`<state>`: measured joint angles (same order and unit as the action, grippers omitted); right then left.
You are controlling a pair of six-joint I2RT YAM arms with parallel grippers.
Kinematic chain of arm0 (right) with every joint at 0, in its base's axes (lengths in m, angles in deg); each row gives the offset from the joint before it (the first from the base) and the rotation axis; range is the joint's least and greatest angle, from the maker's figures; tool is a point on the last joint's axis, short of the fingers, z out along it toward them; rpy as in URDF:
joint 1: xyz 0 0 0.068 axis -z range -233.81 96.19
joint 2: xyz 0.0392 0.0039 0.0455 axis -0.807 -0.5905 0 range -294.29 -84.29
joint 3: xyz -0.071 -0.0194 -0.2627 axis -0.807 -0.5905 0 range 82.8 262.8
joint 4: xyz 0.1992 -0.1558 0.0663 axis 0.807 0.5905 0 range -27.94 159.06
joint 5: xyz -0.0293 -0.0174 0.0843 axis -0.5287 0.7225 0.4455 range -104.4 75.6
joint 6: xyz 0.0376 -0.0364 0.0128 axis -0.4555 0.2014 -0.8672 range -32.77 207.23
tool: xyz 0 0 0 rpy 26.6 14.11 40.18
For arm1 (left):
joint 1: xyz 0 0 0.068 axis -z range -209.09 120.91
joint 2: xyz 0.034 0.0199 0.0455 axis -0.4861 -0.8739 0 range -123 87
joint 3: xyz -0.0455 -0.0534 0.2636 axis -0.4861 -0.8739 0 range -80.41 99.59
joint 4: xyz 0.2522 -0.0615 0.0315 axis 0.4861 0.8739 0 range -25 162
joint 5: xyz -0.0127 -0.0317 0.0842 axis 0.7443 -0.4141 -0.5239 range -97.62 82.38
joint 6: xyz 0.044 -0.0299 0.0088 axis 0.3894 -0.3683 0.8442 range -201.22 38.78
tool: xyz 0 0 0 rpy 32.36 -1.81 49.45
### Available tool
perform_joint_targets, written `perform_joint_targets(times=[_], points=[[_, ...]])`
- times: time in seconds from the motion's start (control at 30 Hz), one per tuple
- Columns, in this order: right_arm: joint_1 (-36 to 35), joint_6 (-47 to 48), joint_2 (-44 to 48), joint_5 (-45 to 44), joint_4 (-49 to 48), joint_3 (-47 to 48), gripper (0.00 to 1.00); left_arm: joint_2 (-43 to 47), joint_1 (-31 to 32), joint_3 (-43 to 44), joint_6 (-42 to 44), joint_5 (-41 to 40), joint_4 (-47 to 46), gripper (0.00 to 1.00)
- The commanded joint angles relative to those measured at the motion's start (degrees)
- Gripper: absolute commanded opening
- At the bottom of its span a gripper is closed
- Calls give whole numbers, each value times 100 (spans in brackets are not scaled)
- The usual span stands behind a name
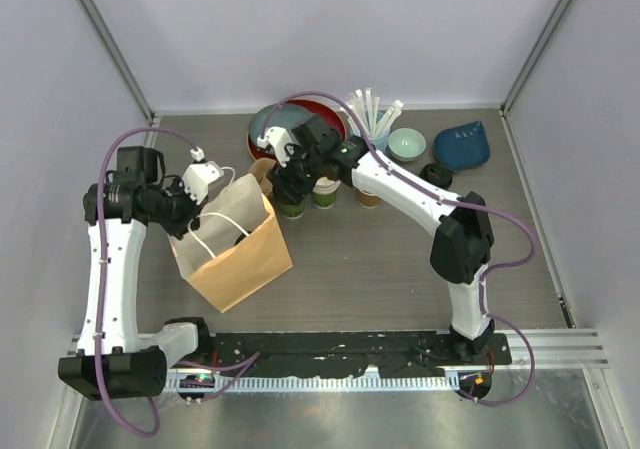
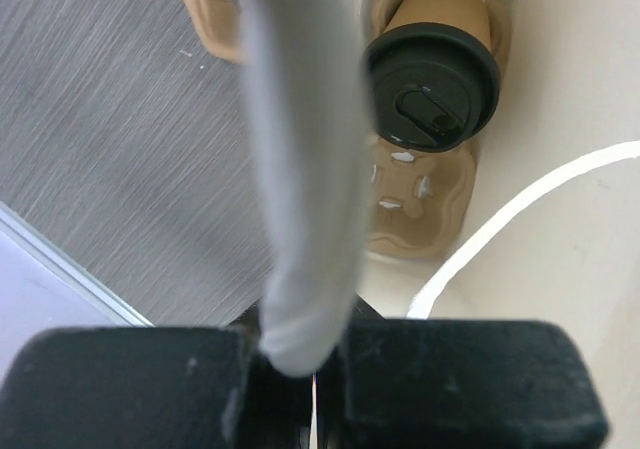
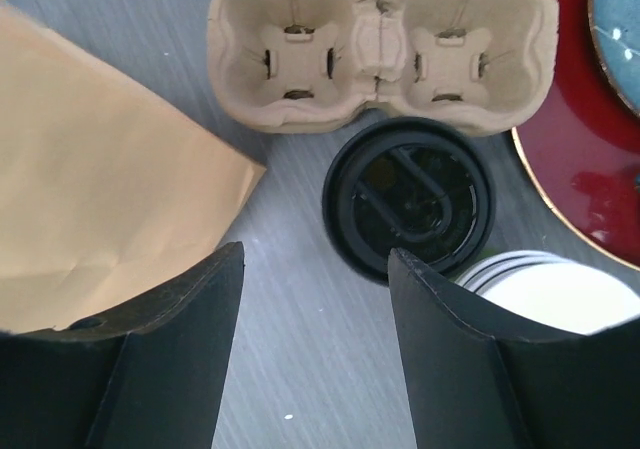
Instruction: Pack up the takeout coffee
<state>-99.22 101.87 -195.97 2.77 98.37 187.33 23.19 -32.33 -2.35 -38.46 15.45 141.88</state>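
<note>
Inside the brown paper bag (image 1: 240, 249), the brown-sided coffee cup (image 2: 432, 84) with its black lid stands in a pulp carrier (image 2: 420, 204). My left gripper (image 2: 312, 354) is shut on the bag's white handle (image 2: 300, 169), holding the bag's mouth up at its left side (image 1: 198, 189). The green-sided coffee cup (image 1: 291, 207) stands on the table just right of the bag, its black lid (image 3: 408, 199) facing up. My right gripper (image 3: 315, 254) hovers open above it. The lid lies just ahead of the right fingertip (image 3: 410, 269), and nothing is between the jaws.
An empty two-cup pulp carrier (image 3: 380, 49) lies just behind the green cup. A lidless cup stack (image 3: 555, 294) stands to its right, another (image 1: 368, 197) further right. A red plate (image 3: 585, 179), straws cup (image 1: 375, 119), small bowl (image 1: 406, 144), loose lid (image 1: 437, 176) and blue pouch (image 1: 462, 146) line the back.
</note>
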Motion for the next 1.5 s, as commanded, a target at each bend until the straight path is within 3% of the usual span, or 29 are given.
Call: perform_joint_targets(times=[0.0, 0.33, 0.73, 1.13, 1.47], points=[[6, 452, -405, -223, 463, 961, 65, -9, -246, 7, 338, -145, 1830, 0], [-82, 954, -1224, -257, 1009, 1605, 63, -79, -352, 16, 382, -101, 1830, 0], [-478, 664, -1322, -1285, 280, 1491, 61, -167, -361, 16, 391, 40, 1822, 0], [-548, 347, -1304, -1690, -292, 1509, 64, -211, -352, -37, 443, 92, 1830, 0], [-706, 400, -1567, -1559, -213, 1553, 54, -246, -352, -46, 479, 119, 1830, 0]])
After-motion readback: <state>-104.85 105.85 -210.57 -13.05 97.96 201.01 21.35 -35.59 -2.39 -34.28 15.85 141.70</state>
